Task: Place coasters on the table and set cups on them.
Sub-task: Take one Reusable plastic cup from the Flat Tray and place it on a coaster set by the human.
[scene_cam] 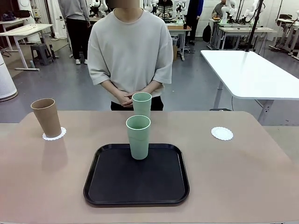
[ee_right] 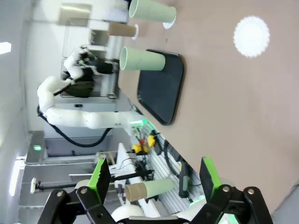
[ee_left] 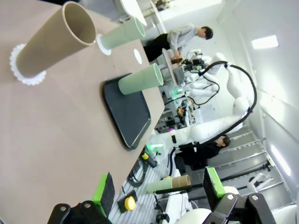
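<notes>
Tan cup (scene_cam: 46, 116) on lacy white coaster (scene_cam: 54, 134), left pincer (ee_left: 158, 186) spread, right pincer (ee_right: 154, 175) spread

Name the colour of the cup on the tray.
Pale mint green; the cup shows best in front view.

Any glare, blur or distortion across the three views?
Front view: sharp, even light, faint shadow before the tan cup on the table. Left wrist view: rolled, wide-angle stretch, ceiling light blown out. Right wrist view: rolled too, bare coaster nearly blown white.
</notes>
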Controlling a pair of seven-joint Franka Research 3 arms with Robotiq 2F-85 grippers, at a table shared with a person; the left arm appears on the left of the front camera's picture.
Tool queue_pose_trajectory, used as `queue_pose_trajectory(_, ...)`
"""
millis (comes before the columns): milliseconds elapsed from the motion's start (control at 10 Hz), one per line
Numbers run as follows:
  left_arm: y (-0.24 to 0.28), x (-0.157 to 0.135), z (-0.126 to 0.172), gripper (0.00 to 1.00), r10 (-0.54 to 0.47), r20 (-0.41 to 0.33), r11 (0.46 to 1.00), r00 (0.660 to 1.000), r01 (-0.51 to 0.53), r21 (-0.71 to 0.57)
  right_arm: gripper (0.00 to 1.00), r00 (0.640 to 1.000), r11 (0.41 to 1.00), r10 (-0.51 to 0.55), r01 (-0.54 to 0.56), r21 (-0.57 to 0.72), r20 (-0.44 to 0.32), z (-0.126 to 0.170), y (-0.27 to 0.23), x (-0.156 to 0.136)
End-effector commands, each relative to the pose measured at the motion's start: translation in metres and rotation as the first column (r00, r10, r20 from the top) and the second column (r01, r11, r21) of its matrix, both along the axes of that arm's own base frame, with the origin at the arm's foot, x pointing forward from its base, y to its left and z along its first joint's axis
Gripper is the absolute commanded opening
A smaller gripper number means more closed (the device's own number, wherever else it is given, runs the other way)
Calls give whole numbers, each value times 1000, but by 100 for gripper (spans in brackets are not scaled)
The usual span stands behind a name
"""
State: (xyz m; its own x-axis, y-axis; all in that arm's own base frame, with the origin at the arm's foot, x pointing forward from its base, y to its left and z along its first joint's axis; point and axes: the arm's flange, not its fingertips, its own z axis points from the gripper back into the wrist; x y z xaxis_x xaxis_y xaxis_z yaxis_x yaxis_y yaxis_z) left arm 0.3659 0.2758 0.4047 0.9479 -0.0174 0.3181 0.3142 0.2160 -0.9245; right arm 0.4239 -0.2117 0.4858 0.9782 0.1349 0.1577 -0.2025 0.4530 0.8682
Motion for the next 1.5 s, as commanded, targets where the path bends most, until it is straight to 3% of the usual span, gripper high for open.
queue_pose_trajectory(0, 0, -3, 1, 100, 5, 2, 1000, 1000, -5, 0, 100, 1000, 989, -21, 23, -147, 16, 33, 65, 23)
queue_pose_trajectory(300, 0, -3, 1, 100, 5, 2, 1000, 1000, -5, 0, 100, 985, 916, 36, 34, -399, 167, 47, 184, 9)
queue_pose_trajectory(500, 0, -3, 1, 100, 5, 2, 1000, 1000, -5, 0, 100, 942, 852, 158, 22, -523, 297, 36, 247, -14)
queue_pose_trajectory(700, 0, -3, 1, 100, 5, 2, 1000, 1000, -5, 0, 100, 898, 814, 293, -55, -578, 328, 21, 283, -39)
queue_pose_trajectory(900, 0, -3, 1, 100, 5, 2, 1000, 1000, -5, 0, 100, 871, 823, 370, -144, -550, 325, 13, 286, -50)
queue_pose_trajectory(1000, 0, -3, 1, 100, 5, 2, 1000, 1000, -5, 0, 100, 903, 813, 303, -78, -577, 305, 22, 295, -40)
queue_pose_trajectory(1400, 0, -3, 1, 100, 5, 2, 1000, 1000, -5, 0, 100, 903, 813, 303, -78, -577, 305, 22, 295, -40)
